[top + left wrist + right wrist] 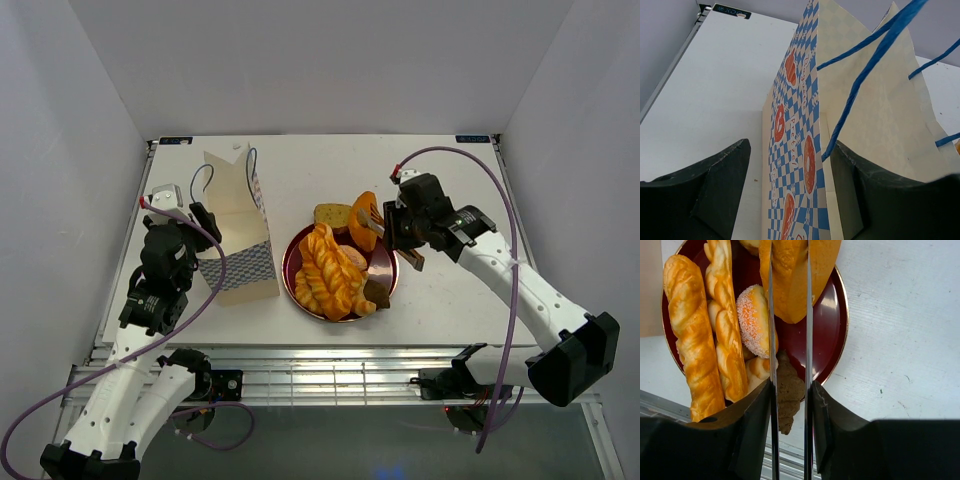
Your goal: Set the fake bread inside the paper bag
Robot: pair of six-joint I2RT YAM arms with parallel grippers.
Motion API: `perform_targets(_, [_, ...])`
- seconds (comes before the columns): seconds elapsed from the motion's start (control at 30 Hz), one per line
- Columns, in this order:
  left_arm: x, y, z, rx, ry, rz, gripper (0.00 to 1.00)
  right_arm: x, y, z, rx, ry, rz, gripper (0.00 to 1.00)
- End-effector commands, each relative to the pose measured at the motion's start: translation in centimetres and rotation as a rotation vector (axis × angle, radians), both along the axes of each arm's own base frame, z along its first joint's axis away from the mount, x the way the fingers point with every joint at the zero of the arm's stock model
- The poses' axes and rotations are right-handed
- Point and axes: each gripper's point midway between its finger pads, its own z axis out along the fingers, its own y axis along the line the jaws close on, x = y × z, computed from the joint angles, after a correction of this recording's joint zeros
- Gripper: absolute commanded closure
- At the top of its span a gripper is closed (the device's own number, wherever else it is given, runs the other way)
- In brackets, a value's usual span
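Reaching in from about four o'clock, the right arm stretches long and low over the white table [450, 300]. Its elbow is out by the edge and its wrist bends toward the round dark-red plate [388, 278]. The right gripper [376, 222] sits at the plate's one o'clock rim. It holds metal tongs, whose two arms [752, 440] run down each side of a golden wedge [363, 222]. The wedge pokes out wider than they do, so I cannot tell if they are squeezing it or just lying next to it.

The rest of the fake bread [330, 272] is piled on the plate: long twisty sticks [690, 335], a round sugary roll [754, 320] and a small dark chunk [787, 390]. One brown slice [332, 215] sits just beside the plate at twelve o'clock.

The paper bag [240, 225] stands upright at the plate's nine o'clock with its mouth open. The left arm comes up from seven o'clock, folded and hunched, and the left gripper [206, 224] sits at the bag's nine o'clock side. Its jaws are apart with the bag's checked wall between them — one finger is against the paper, the other has a gap.
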Motion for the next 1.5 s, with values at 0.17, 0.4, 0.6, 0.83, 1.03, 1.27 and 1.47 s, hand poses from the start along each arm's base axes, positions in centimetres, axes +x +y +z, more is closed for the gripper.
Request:
perform_targets(0.17, [-0.4,0.2,-0.7,0.014,0.016,0.004,0.25,0.8,-0.4,6.2,0.043,-0.152,-0.007,0.92])
perform_targets(0.4, [-0.5,0.4,-0.5,0.009,0.005,0.019,0.25,-0.4,0.3,9.0,0.112,-0.2,0.067,0.92])
perform_targets(0.6, [-0.6,0.9,-0.2,0.003,-0.006,0.044,0.25,-0.8,1.3,14.5,0.198,-0.308,0.136,0.92])
perform_targets(0.83, [-0.9,1.2,0.1,-0.005,-0.028,0.062,0.25,-1.6,3.2,21.8,0.326,-0.453,0.258,0.92])
perform_targets(1.03, [-1.2,1.6,0.7,-0.01,-0.052,0.078,0.25,-2.1,5.2,26.6,0.43,-0.549,0.362,0.92])
perform_targets(1.27, [-1.7,2.2,1.5,-0.018,-0.096,0.102,0.25,-3.3,8.8,30.4,0.542,-0.603,0.5,0.92])
perform_targets(1.47, [-1.4,2.1,1.1,-0.013,-0.082,0.102,0.28,-5.3,13.0,32.4,0.633,-0.638,0.644,0.92])
